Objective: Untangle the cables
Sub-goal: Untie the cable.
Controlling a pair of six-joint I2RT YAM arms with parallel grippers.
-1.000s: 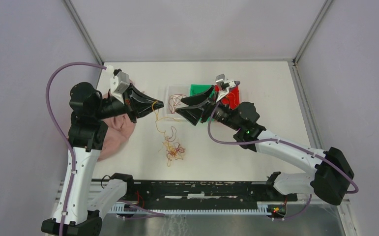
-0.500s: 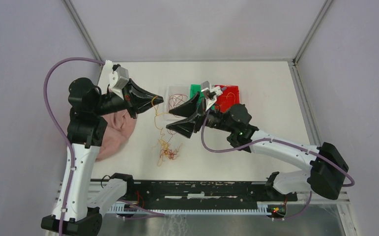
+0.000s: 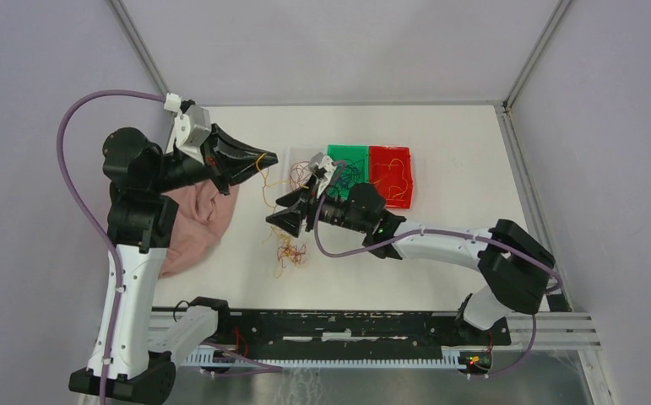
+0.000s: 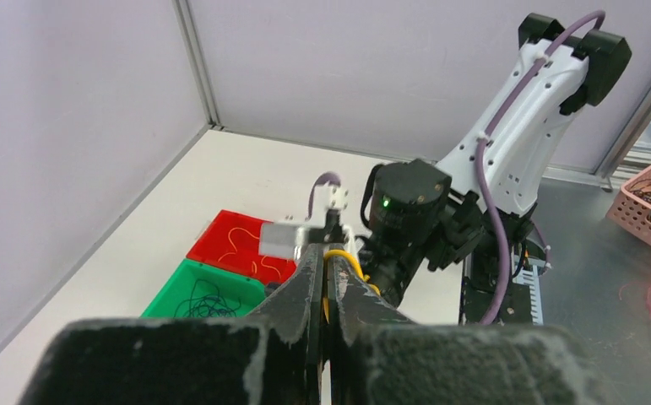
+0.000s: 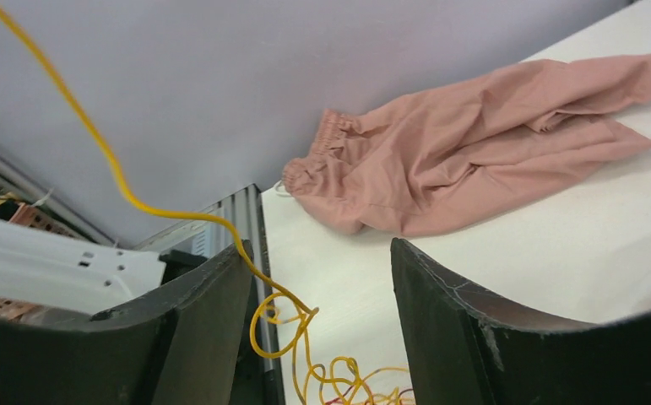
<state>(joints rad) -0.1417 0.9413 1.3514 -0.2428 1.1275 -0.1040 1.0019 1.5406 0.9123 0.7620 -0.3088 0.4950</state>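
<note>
At the near edge of the table [image 3: 465, 278] runs the black rail [image 3: 347, 325] to which the arms are bolted. A little further in, left of the middle, a small tangle of cables [image 3: 290, 251] lies on the white surface, red and orange-yellow. To its right the table is bare as far as the right edge, crossed only by the right forearm [image 3: 440, 240]. To its left the pink cloth [image 3: 188, 226] lies crumpled, close to the left edge.

Just behind the tangle hangs the right gripper [image 3: 281, 211], pointing to the left with its jaws apart. In the right wrist view a yellow cable [image 5: 136, 198] comes down between the two fingers [image 5: 195, 337], close to one of them, and makes a loop there. The jaws are not pressed on it; if it touches the finger, I cannot tell.

Further back the left gripper [image 3: 261, 167] is raised above the table, jaws together and clamped on the upper end of this yellow cable. The left wrist view shows it as a small yellow bend at the fingertips [image 4: 313, 278]. From there it hangs down toward the tangle.

Behind the grippers three trays stand side by side — a clear tray [image 3: 290, 160], a green tray [image 3: 343, 149] with dark cables in it, and a red tray [image 3: 389, 150] with thin red and orange ones. After them the table is bare up to the far edge, where the grey walls [image 3: 330, 51] begin.
</note>
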